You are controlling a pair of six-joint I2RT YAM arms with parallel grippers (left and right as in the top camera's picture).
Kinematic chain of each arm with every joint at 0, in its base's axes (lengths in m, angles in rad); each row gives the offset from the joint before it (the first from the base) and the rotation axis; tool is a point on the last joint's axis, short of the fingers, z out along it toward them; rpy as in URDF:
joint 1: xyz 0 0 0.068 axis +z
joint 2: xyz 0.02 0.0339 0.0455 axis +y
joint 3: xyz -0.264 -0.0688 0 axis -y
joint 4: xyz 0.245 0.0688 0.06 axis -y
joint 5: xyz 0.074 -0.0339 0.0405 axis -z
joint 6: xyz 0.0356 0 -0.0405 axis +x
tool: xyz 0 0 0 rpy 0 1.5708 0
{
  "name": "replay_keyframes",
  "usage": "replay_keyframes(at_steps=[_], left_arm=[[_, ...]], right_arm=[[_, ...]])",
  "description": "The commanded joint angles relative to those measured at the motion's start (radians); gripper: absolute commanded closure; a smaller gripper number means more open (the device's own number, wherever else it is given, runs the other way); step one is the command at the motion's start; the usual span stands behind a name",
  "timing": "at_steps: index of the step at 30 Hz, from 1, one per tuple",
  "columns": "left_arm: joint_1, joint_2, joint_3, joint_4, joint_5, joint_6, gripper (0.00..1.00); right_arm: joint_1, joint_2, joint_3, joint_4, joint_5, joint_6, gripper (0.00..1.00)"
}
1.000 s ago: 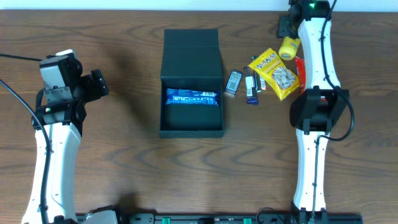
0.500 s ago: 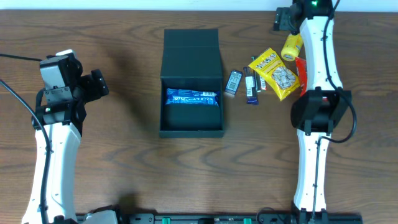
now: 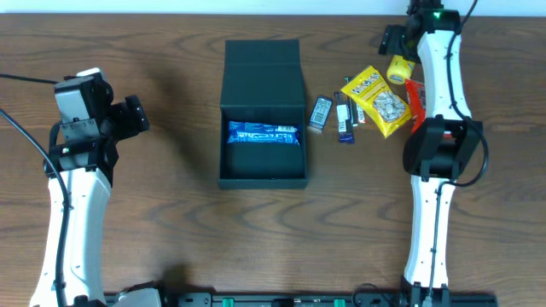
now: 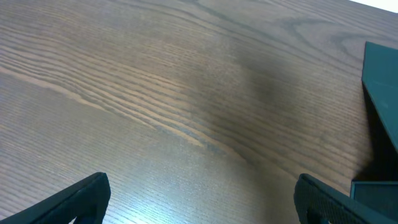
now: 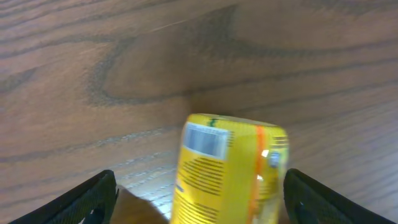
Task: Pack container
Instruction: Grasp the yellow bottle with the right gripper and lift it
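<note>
The black container (image 3: pixel 263 175) stands open at the table's middle, its flap lid (image 3: pixel 263 72) laid back, and a blue packet (image 3: pixel 262 133) lies inside. Its edge shows in the left wrist view (image 4: pixel 380 87). A small yellow can (image 3: pixel 397 66) lies at the back right; in the right wrist view (image 5: pixel 230 168) it sits between my right gripper's open fingers (image 5: pixel 199 199), which do not touch it. The right gripper (image 3: pixel 398 38) hovers over it. My left gripper (image 3: pixel 135 117) is open and empty over bare wood (image 4: pixel 199 202), left of the container.
A yellow snack bag (image 3: pixel 380 101), a red packet (image 3: pixel 415 98), a silver-blue packet (image 3: pixel 321 112) and small dark bars (image 3: pixel 344 119) lie to the right of the container. The table's back edge runs just behind the right gripper.
The right arm has shifted slightly to the right and toward the front. The yellow can has rolled a little. The left arm has not moved.
</note>
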Motion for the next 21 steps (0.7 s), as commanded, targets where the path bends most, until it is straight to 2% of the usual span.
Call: replay_keyframes(at_steps=[1, 11, 21], left_arm=[[0.004, 0.002, 0.025, 0.0, -0.001, 0.0, 0.05], [0.004, 0.002, 0.025, 0.003, -0.002, 0.0, 0.05], [0.004, 0.002, 0.025, 0.013, -0.001, 0.0, 0.05]], right_arm=[[0.004, 0.042, -0.005, -0.002, -0.042, 0.04, 0.16], [0.004, 0.043, -0.005, -0.006, -0.042, 0.042, 0.23], [0.008, 0.043, -0.06, -0.019, -0.048, 0.042, 0.22]])
